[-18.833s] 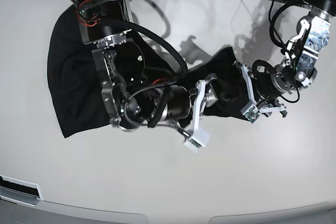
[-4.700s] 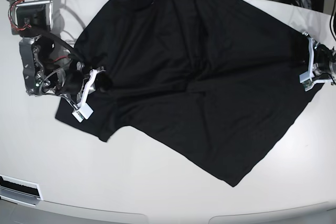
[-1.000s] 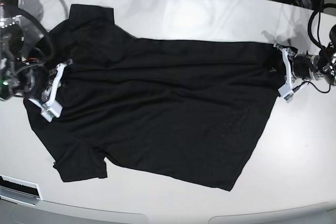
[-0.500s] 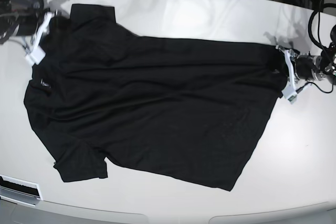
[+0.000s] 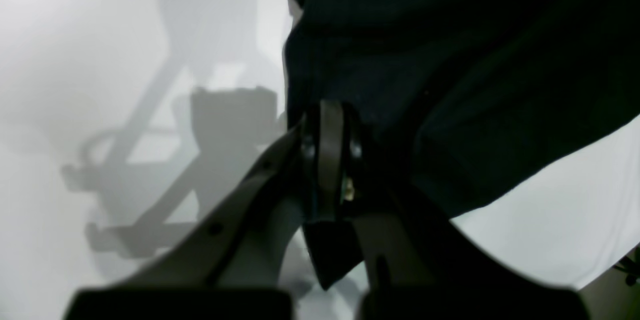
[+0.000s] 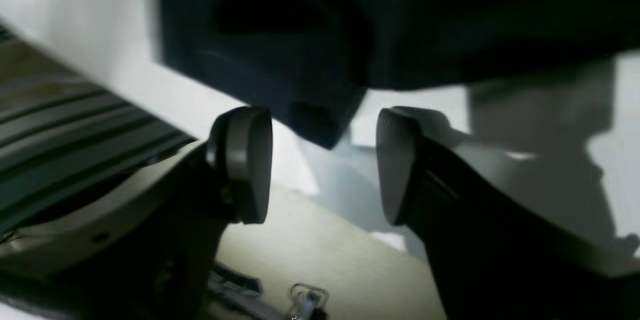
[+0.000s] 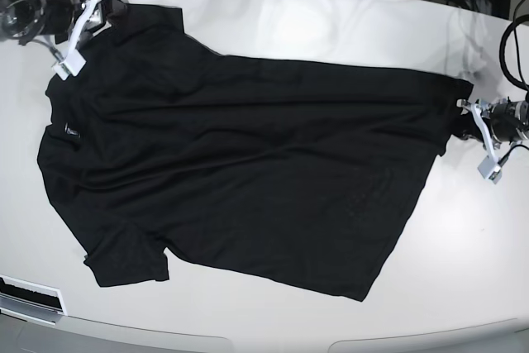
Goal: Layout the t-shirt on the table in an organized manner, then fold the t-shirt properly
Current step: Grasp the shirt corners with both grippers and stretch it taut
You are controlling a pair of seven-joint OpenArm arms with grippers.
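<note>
White and glossy, the counter (image 7: 273, 22) carried the t-shirt (image 7: 248, 171), spread nearly flat across its middle. At the shirt's far-right corner the left claw (image 5: 327, 154) was clamped shut on a pinch of the black fabric. At the upper-left sleeve, the right claw (image 6: 322, 160) stood open, holding nothing.

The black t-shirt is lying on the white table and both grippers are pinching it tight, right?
Not quite. Only the left gripper is pinching the t-shirt on the table. The right wrist view shows the right gripper open, a sleeve corner between its pads untouched.
</note>
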